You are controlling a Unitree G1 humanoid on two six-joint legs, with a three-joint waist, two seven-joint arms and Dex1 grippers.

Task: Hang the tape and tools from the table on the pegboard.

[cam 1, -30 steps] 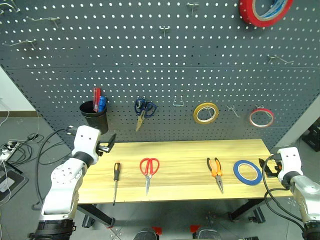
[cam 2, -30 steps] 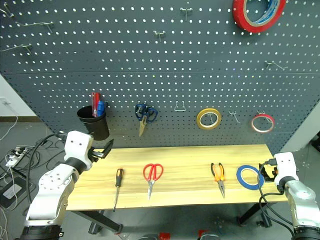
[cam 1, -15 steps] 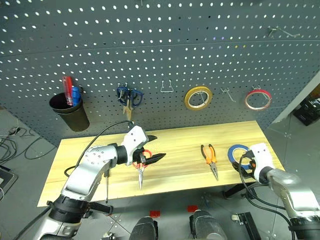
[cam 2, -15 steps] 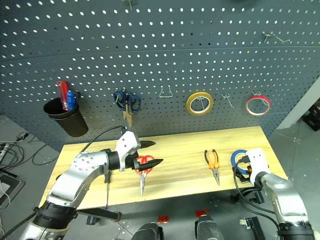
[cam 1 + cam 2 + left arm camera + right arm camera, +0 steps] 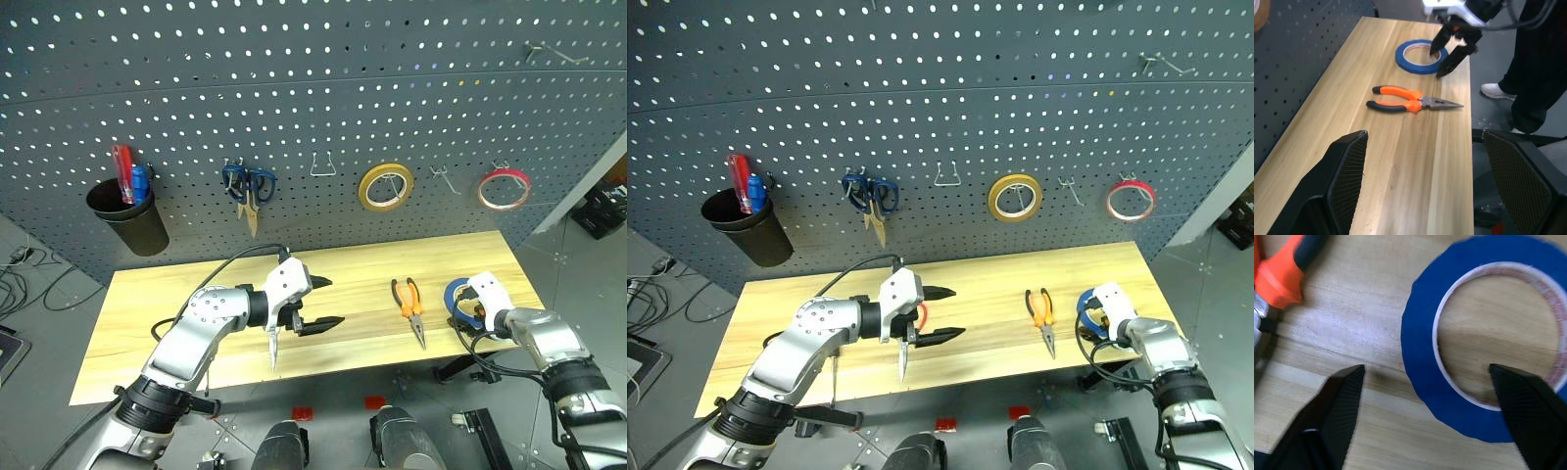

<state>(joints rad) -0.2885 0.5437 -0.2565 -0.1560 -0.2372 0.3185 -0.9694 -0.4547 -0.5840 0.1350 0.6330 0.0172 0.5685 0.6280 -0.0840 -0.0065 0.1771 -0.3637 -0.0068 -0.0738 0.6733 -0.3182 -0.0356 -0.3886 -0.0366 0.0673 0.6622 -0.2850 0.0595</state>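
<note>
The blue tape (image 5: 1422,347) lies flat near the right end of the table (image 5: 147,313). My right gripper (image 5: 1426,368) is open and straddles its rim, one finger in the hole and one on the wood outside. The orange-handled pliers (image 5: 409,305) lie just left of the tape. My left gripper (image 5: 333,302) hovers open over the red-handled scissors (image 5: 272,345), pointing right towards the pliers. Its body covers the scissor handles. My left forearm covers the spot where the screwdriver lay. The pegboard (image 5: 392,78) rises behind the table.
On the pegboard hang blue-handled scissors (image 5: 247,186), a yellow roll (image 5: 384,186) and a red-rimmed roll (image 5: 504,188), with bare hooks (image 5: 323,164) between them. A black cup (image 5: 122,211) holds red and blue screwdrivers. A person's legs (image 5: 1537,63) stand past the table's right end.
The camera has tipped down. My left gripper swung from the table's left end to above the scissors. My right gripper came in and down onto the blue tape, its fingers narrowing.
</note>
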